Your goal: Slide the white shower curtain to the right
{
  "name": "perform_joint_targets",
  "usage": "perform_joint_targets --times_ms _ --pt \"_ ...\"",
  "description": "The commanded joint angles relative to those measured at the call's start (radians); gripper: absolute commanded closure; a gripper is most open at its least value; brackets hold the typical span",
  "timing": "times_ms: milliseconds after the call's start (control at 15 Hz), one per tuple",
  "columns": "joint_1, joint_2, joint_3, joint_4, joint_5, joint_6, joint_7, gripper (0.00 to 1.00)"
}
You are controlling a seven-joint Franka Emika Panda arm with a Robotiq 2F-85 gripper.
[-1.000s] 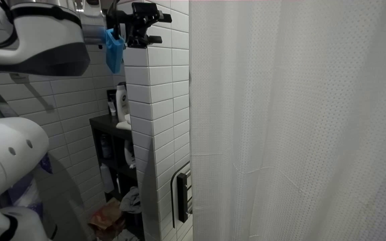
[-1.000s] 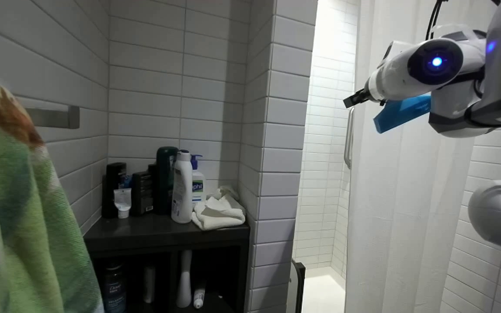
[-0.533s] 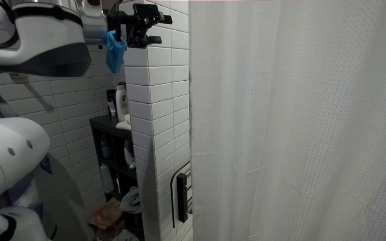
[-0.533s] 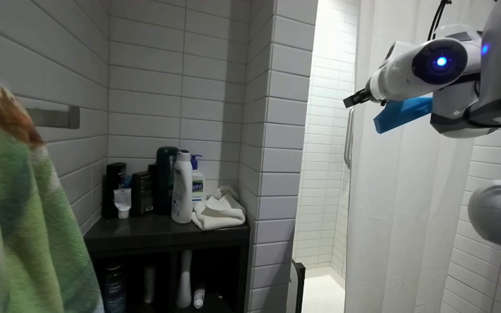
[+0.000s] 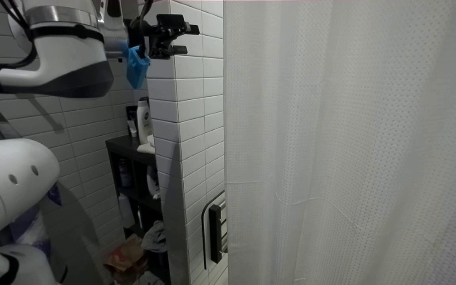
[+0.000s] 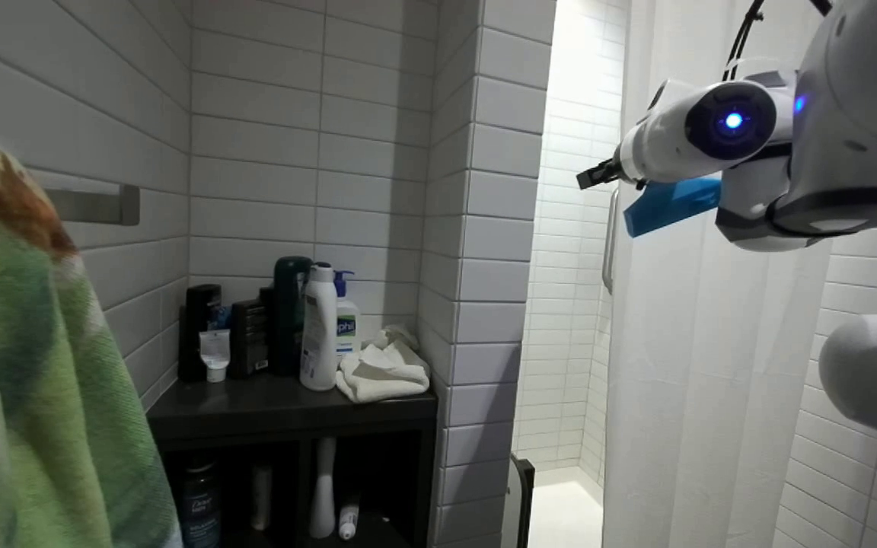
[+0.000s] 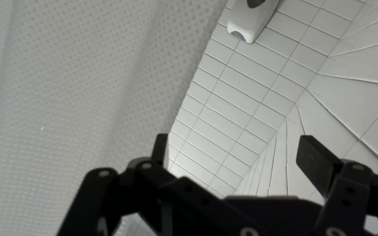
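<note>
The white shower curtain hangs full length with soft vertical folds. It also shows behind the arm in an exterior view and fills the left of the wrist view. My black gripper is open and empty, high up and left of the curtain's free edge in that exterior view. It also shows in an exterior view in front of the shower opening. In the wrist view, the gripper has its left finger overlapping the curtain's edge and tiles between the fingers. I cannot tell whether that finger touches the fabric.
A tiled wall corner stands beside the shower opening. A black shelf holds several bottles and a white cloth. A green towel hangs nearby. A metal bar and a white dispenser are on shower walls. A black rack sits low.
The arm and open gripper have shifted left and slightly down in an exterior view, mostly in the last half second. The gripper moved left clearly in only one exterior view. The curtain has not visibly moved.
</note>
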Motion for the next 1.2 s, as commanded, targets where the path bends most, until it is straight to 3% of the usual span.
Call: perform_joint_targets --times_ms 0,467,800,867,933,1133 --pt "-0.093 -0.069 0.116 -0.017 0.119 0.019 0.002 0.00" --pt "-0.353 -0.084 0.321 0.081 0.292 0.016 0.021 0.00" --pt "-0.532 -0.100 0.433 0.165 0.391 0.012 0.026 0.00" --pt "-0.560 -0.110 0.446 0.175 0.408 0.012 0.028 0.25" --pt "-0.584 -0.126 0.453 0.180 0.422 0.012 0.030 0.26" --pt "-0.638 -0.162 0.469 0.193 0.466 0.012 0.036 0.47"
